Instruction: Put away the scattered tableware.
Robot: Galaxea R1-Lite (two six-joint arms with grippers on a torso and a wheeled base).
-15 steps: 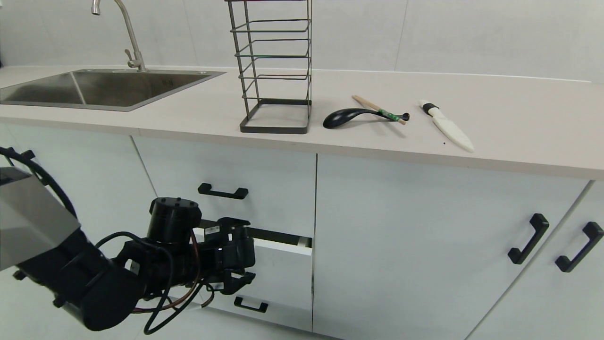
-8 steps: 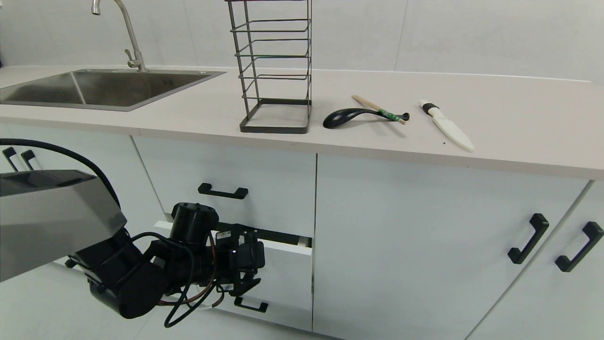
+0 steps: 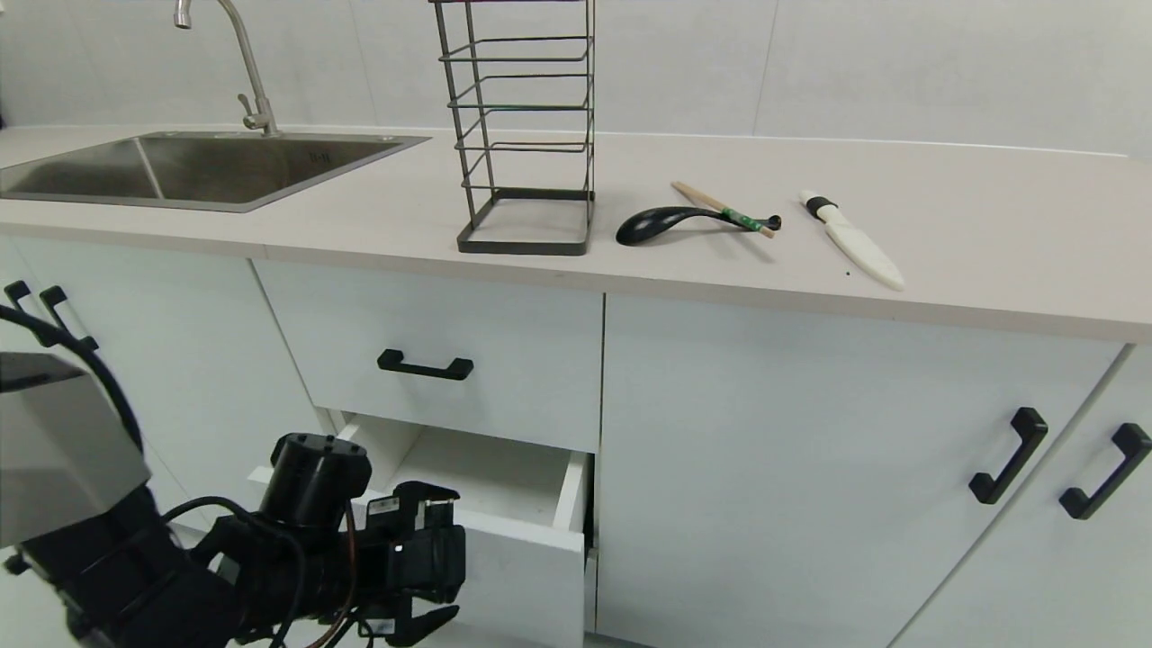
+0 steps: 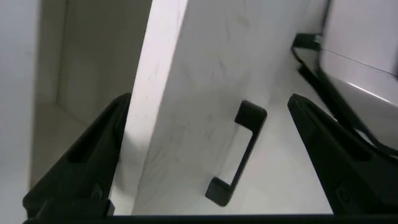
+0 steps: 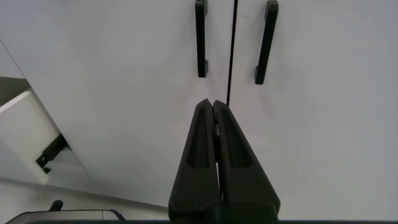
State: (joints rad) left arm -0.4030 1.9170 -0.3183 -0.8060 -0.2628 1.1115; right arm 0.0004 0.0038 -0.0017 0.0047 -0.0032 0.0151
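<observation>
In the head view, the white lower drawer (image 3: 522,558) is pulled well out, where only a slit was open a second ago; the left gripper (image 3: 445,555) has drawn back with it, near left. Stowing space is judged ready. The black curved spoon (image 3: 661,220), green-banded wooden chopsticks (image 3: 720,209) and white black-collared knife (image 3: 859,243) lie untouched on the countertop (image 3: 990,234), right of centre. In the left wrist view, its fingers (image 4: 87,162) are spread wide, apart from the drawer's black bar handle (image 4: 239,152). In the right wrist view, the right gripper (image 5: 213,109) is pressed together, empty.
</observation>
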